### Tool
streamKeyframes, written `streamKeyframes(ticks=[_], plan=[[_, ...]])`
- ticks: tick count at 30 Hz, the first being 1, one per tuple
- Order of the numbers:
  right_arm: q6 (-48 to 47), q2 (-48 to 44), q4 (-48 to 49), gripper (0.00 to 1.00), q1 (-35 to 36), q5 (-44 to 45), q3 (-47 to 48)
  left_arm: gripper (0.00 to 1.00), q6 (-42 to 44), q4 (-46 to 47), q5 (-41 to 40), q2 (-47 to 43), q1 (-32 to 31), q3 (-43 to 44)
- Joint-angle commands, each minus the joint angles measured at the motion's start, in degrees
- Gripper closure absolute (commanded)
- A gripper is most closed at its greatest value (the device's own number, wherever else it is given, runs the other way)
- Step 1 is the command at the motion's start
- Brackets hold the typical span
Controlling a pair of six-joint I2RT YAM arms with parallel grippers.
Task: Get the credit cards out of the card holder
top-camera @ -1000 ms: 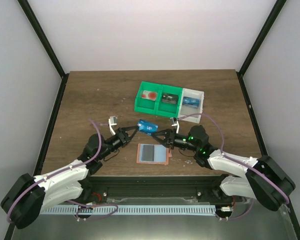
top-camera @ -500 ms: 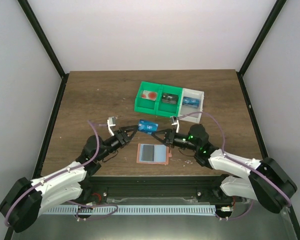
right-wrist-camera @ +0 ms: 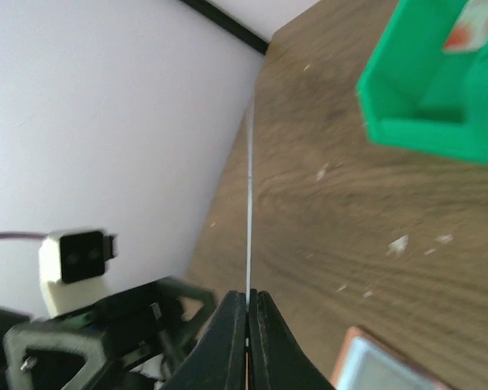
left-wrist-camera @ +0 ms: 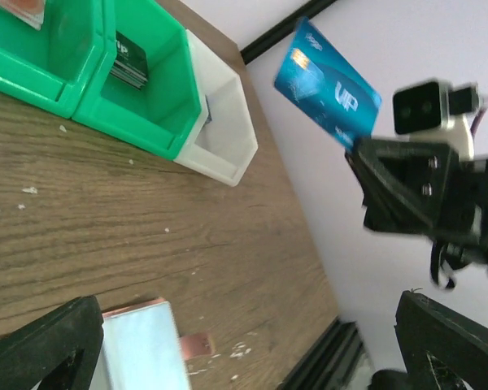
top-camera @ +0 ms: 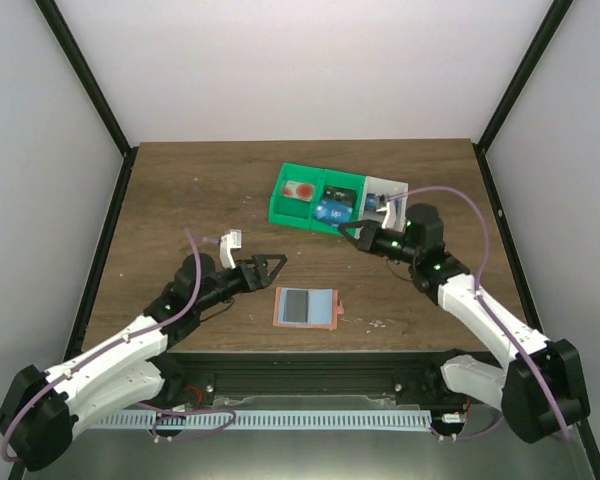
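currently the right fingers (right-wrist-camera: 246, 321) are clamped on one blue credit card (top-camera: 330, 212), holding it in the air over the middle compartment of the green bin (top-camera: 290, 213). from the right wrist the card shows edge-on, a thin line rising from the pinched tips. the left fingers (top-camera: 276, 261) stand wide apart with nothing between them, near the far left corner of the card holder (top-camera: 305, 307). the holder lies flat on the wooden surface (top-camera: 180, 200), a light-blue face showing in it. a white bin (top-camera: 398, 190) touches the green bin's right side.
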Motion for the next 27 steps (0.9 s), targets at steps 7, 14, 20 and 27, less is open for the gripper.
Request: streamKeyframes(ticks=[7,14,20,27], plan=[[-19.49,9.64,-25.43,1.00,-18.37,0.99,12.88,0.00,21.67,-17.74,-0.72,-1.12,0.15,7.74],[-23.77,17.78,-32.48,1.00,-24.39,3.66,22.00,0.00,22.44,-17.12,0.58,-1.62,0.25,6.21],[-26.79,26.64,-36.94,1.00,-24.79,6.53,30.42,0.00,22.05,-15.53,1.69,-2.65,0.29,5.35],[-27.84,34.61,-38.96,0.99,-24.79,4.28,37.41,0.00,22.57,-15.86,-0.22,-4.26,0.42,5.68]])
